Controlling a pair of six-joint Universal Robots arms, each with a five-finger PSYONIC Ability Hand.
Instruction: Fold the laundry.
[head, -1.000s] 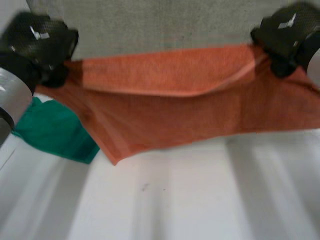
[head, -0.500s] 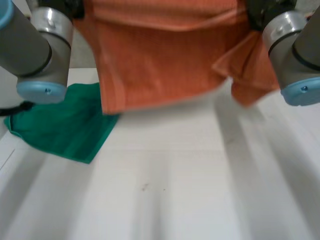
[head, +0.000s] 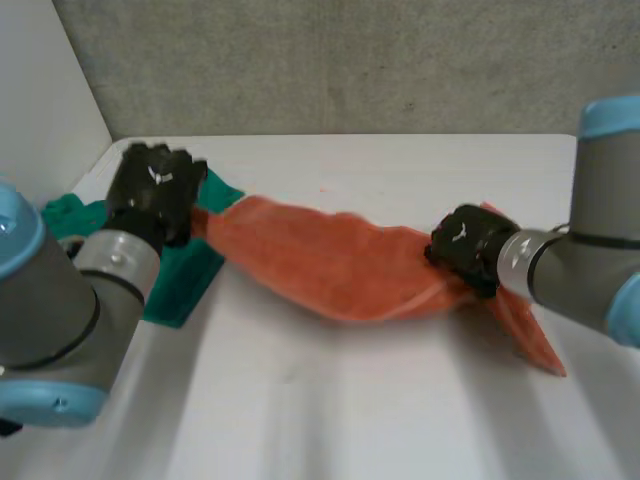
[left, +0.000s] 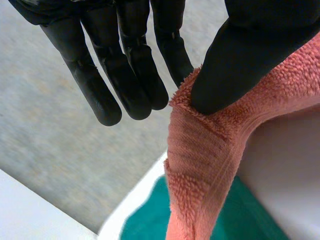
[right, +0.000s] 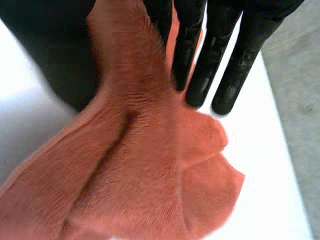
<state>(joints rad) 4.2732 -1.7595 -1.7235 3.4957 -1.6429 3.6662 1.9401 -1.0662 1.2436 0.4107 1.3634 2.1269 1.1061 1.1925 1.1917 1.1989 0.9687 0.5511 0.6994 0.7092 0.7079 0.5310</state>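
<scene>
The green cloth (head: 185, 280) is lying at the desk's (head: 330, 420) left edge, close to the side wall (head: 45, 110), with the left arm (head: 60, 300) covering part of it. Above it the left hand (head: 155, 190) is pinching the left end of the towel (head: 340, 265) between thumb and one finger (the other fingers (left: 130, 65) are sticking out straight). The towel is stretching across the middle of the desk and sagging low; whether it is touching the desk is hard to tell. The right hand (head: 465, 245) is pinching a bunched fold between thumb and fingers. Past it a tail is trailing rightward, partly hidden by the forearm (head: 545, 270). The near half of the desk is lying open.
</scene>
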